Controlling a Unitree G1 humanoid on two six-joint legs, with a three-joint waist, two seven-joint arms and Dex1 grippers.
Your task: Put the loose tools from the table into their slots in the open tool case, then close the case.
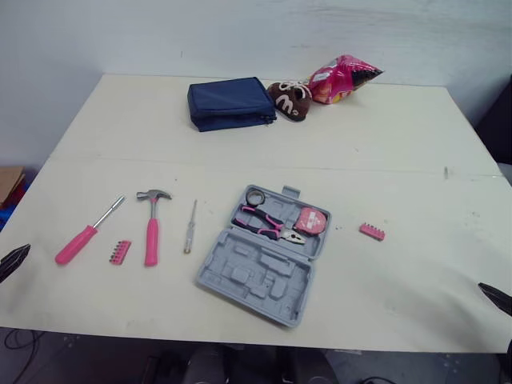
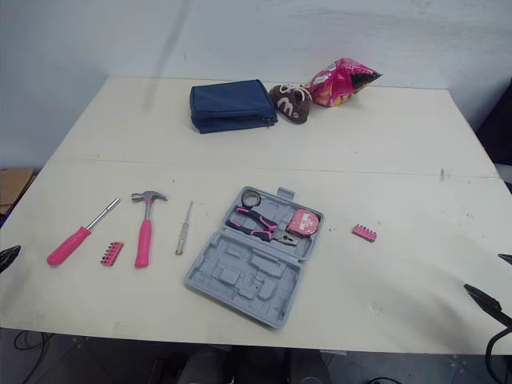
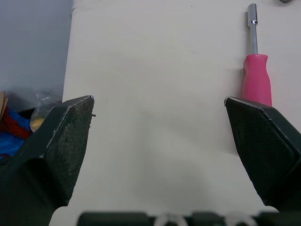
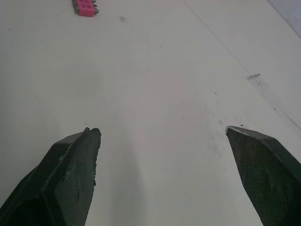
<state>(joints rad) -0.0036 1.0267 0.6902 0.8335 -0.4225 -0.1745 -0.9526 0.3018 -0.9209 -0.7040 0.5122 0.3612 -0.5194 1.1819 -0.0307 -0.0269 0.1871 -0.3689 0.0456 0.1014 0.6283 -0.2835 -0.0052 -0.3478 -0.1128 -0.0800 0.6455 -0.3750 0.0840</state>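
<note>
Cream-coloured table carries everything. One grey tool case lies open near the middle of its front half, the empty moulded half nearer the robot. At the far edge sit one navy pouch, one pink snack bag and, between them, one small brown item that is hard to identify.

Five tools lie loose. Left of the case, from farthest to nearest it: one pink-handled driver, one pink bit strip, one pink-handled hammer and one slim screwdriver. A second bit strip lies alone, right of the case.

The case's far half holds three pieces: pliers, a pink tape measure and a dark ring at the far corner.

The left gripper hovers over bare table at the left edge, fingers spread wide and holding nothing; one finger covers the end of the driver's handle. The right gripper is likewise spread and empty near the front right corner. In its wrist view the second bit strip is cut off by the frame edge. The individual bits are too small to count.
</note>
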